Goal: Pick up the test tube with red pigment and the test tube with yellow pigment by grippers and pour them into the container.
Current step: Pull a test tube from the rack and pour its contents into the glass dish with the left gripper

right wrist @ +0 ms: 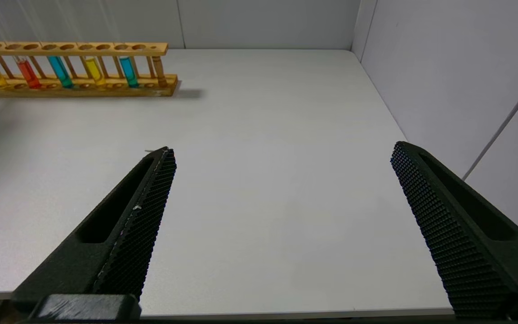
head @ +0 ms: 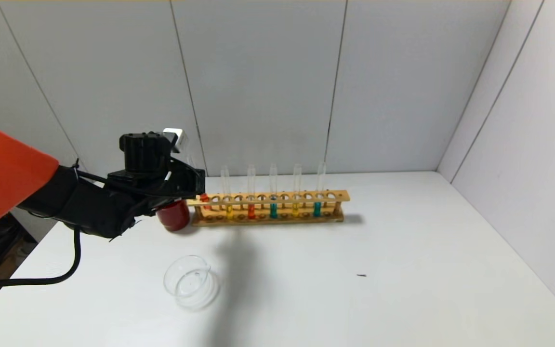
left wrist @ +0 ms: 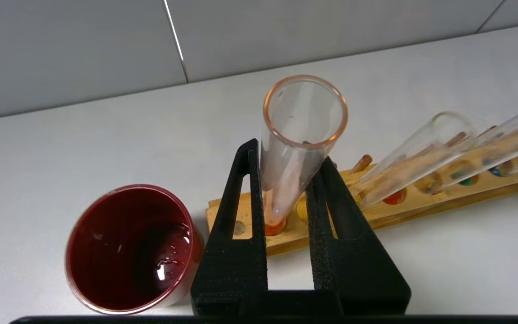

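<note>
Your left gripper's (left wrist: 286, 180) fingers (left wrist: 245, 216) are pinching the test tube with red pigment (left wrist: 292, 148) at the left end of the wooden rack (left wrist: 403, 207), one finger on each side of the glass, with the tube's rounded, orange-red bottom already lifted off its seat, up near the upper rail just past the fingertips. The right gripper (right wrist: 281, 180) is parked off to the side, out of the head view, its fingers spread wide over bare white table (right wrist: 263, 135) and holding nothing.

Largest first: the rack runs away from the left fingers to their right, carrying a yellow tube (head: 229, 209), a second red one (head: 251, 210), a teal one, the other yellow and another teal. The dark red cup (left wrist: 128, 247) sits just beside the fingers on their left, close to the rack's end, wet inside. The container (head: 191, 281), the clear low beaker, stands well apart from the fingers, nearer you on the table.

To do this step well, lift straight along the tube's own axis until the bottom clears the upper rail; any sideways pull would likely lever the glass against the hole or drag the light rack. Keep the mouth upward while you carry it, steer clear of the red cup, and tilt only over the beaker.

No brand, label or writing can be read on anything here
</note>
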Tool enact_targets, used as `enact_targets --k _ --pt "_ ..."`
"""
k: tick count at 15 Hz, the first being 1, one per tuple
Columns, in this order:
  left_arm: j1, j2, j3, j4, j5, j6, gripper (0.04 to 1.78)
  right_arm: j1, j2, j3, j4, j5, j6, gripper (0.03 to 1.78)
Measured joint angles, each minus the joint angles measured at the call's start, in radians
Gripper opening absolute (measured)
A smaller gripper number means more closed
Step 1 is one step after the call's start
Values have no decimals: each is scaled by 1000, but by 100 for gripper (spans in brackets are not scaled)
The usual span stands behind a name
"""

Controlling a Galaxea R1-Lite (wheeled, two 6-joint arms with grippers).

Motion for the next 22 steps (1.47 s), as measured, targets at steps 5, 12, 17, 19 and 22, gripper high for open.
enact_targets --k 5,12,17,19,22 --pt "1 -135 -53 126 -2 1 31 0 0 0 0 0 0 175" --pt "29 -363 45 311 -42 124 31 0 0 0 0 0 0 175" --pt "187 -481 240 309 -375 398 31 0 0 0 0 0 0 175" --pt "267 -481 271 309 -511 528 31 0 0 0 0 0 0 175" --pt "339 -439 280 309 -621 766 31 0 0 0 0 0 0 175"
